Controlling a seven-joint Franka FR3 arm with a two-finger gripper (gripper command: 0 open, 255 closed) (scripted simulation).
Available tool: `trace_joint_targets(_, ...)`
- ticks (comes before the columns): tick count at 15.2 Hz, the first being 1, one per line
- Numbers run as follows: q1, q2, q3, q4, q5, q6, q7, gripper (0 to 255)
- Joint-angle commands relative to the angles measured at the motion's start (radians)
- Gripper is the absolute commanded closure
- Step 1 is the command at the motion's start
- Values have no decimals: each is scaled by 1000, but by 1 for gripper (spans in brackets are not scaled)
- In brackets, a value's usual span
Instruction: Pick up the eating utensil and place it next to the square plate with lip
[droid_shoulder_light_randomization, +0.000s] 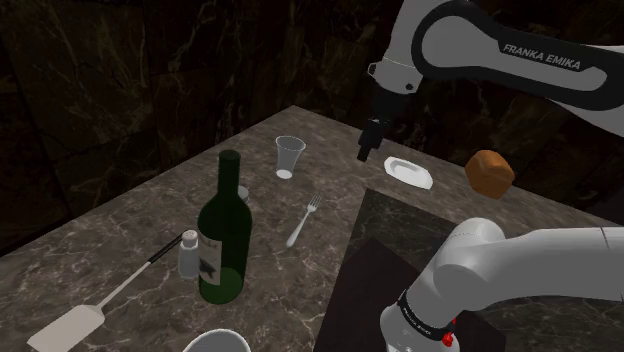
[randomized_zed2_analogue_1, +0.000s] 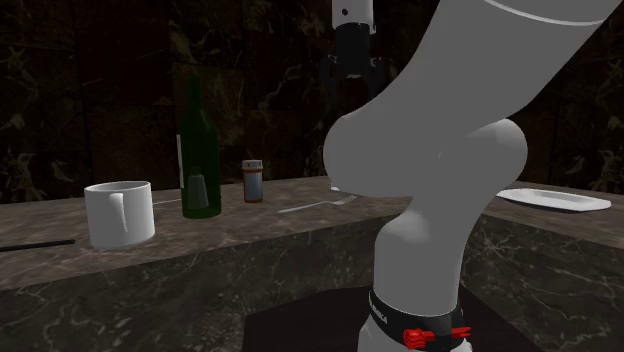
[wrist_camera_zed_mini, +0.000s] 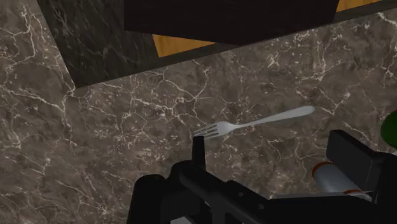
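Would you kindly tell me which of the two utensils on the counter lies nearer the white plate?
The fork, all silvery, lying between the bottle and the plate; the black-handled spatula lies on the bottle's far side.

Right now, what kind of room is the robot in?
Probably a kitchen or dining spot: a dark marble counter holds a fork, a green bottle and a white mug.

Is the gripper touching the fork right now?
Apart. In the shoulder view the gripper sits far from the fork, with bare countertop between them.
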Motion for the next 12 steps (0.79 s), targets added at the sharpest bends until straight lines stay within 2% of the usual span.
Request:
trace_joint_targets(1,0,0,0,0,0,0,0,0)
trace_joint_targets(6,-93,30,115,-132,80,181,356,0)
trace_joint_targets(12,-209,142,262,-230,161,417,778,0)
